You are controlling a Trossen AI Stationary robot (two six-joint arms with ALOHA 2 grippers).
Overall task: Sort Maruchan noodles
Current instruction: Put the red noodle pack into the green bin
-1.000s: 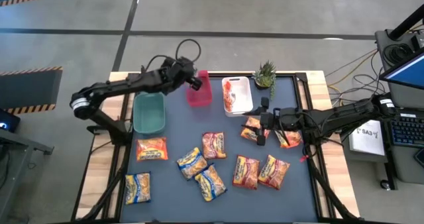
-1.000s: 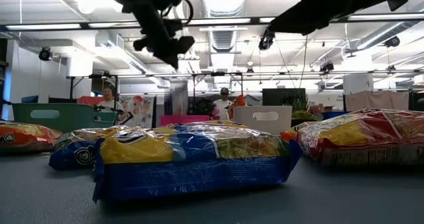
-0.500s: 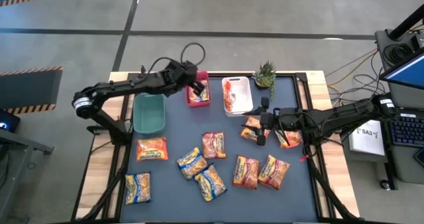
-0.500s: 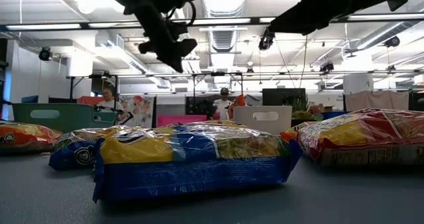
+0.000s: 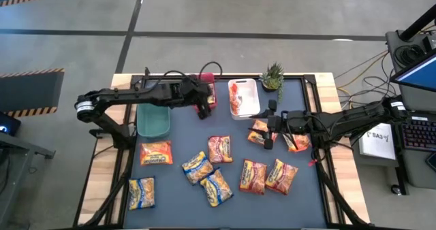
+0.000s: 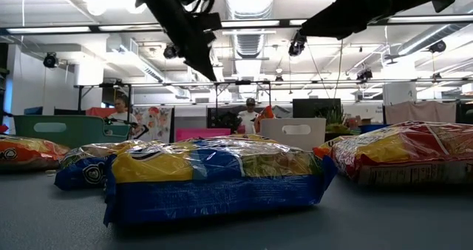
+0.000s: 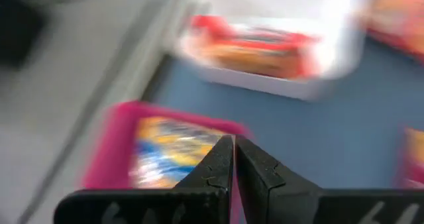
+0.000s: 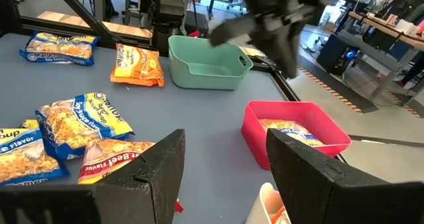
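From above, about ten noodle packets (image 5: 219, 148) lie scattered on the table (image 5: 310, 196); one sits in the red bin (image 5: 210, 92), one in the white bin (image 5: 246, 105). They look light, crinkly and slippery, with brittle contents, best pinched across a short edge. The left gripper (image 5: 201, 111) hovers beside the red bin.

The low view shows the packets' puffy thickness.

The left wrist view shows its fingers (image 7: 218, 168) pressed together, empty.

The right wrist view shows the right gripper (image 8: 225, 164) parted, empty, and the green bin (image 8: 205, 65) empty.
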